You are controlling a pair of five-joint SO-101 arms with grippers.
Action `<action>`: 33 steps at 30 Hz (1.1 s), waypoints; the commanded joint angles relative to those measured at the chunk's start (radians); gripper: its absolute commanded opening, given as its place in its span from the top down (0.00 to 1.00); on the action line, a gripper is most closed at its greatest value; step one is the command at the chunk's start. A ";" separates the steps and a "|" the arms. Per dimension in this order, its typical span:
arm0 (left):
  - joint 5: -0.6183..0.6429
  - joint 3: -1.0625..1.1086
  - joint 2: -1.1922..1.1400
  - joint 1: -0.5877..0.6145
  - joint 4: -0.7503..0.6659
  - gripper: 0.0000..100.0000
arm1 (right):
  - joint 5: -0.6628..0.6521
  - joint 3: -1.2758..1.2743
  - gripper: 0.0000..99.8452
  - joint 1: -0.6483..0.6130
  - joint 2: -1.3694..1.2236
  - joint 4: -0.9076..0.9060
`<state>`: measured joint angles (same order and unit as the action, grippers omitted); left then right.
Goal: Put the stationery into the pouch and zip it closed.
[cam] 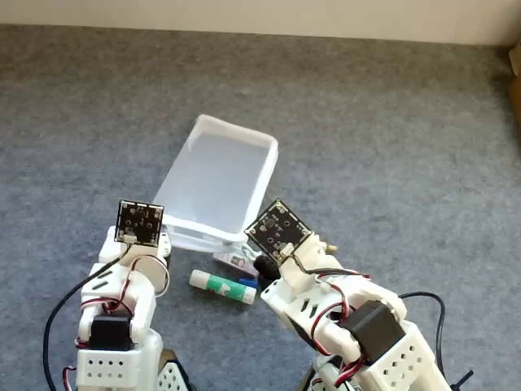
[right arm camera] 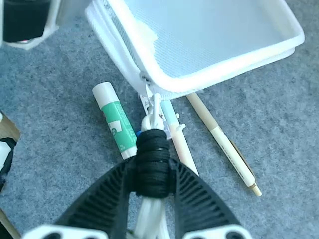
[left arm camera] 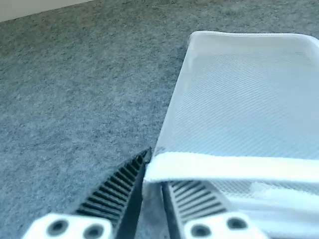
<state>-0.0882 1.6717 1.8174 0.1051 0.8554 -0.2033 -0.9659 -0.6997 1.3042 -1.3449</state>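
Observation:
The white mesh pouch [cam: 220,175] lies flat in the middle of the grey carpet, its zip edge toward the arms. My left gripper [left arm camera: 153,175] is shut on the pouch's near corner hem [left arm camera: 209,167]. My right gripper [right arm camera: 152,172] is shut on the black cord zip pull [right arm camera: 152,159], whose white string leads to the pouch's zip [right arm camera: 148,94]. Outside the pouch, by its zip edge, lie a green-and-white glue stick [right arm camera: 113,119], a pale pen [right arm camera: 177,134] and a cream pen [right arm camera: 224,147]. The glue stick [cam: 221,286] lies between the two arms.
Grey carpet [cam: 391,122] covers the whole table around the pouch. A pale wall strip [cam: 260,15] runs along the far edge. The left arm's body [right arm camera: 25,20] shows close to the pouch's corner in the right wrist view.

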 commanded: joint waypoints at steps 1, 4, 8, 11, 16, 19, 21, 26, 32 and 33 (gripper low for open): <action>-0.009 -0.041 0.008 -0.001 0.035 0.99 | -0.009 0.056 0.99 -0.012 0.022 0.062; -0.009 -0.070 0.008 -0.001 0.094 0.99 | -0.008 0.054 0.99 -0.010 0.022 0.082; -0.012 -0.102 0.008 -0.001 0.146 0.99 | -0.008 0.054 0.99 -0.010 0.022 0.082; -0.052 -0.130 0.008 0.001 0.192 0.99 | -0.008 0.054 0.94 -0.007 0.021 0.082; -0.066 -0.150 0.008 0.001 0.239 0.99 | -0.008 0.054 0.84 0.081 0.015 0.084; -0.066 -0.150 0.008 0.001 0.239 0.99 | -0.008 0.054 0.81 0.139 0.015 0.104; -0.066 -0.150 0.008 0.001 0.236 0.99 | -0.008 0.053 0.81 0.174 0.013 0.120; -0.060 -0.150 0.008 0.050 0.236 0.99 | -0.008 0.053 0.81 0.209 0.013 0.125; 0.017 -0.182 0.010 0.160 0.236 0.99 | -0.008 0.053 0.81 0.209 0.012 0.125; 0.017 -0.185 0.010 0.173 0.235 0.99 | -0.008 0.053 0.81 0.209 0.010 0.125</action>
<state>-0.0959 1.5520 1.8174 0.2279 1.0902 -0.2033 -0.9659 -0.5048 1.3042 -1.2482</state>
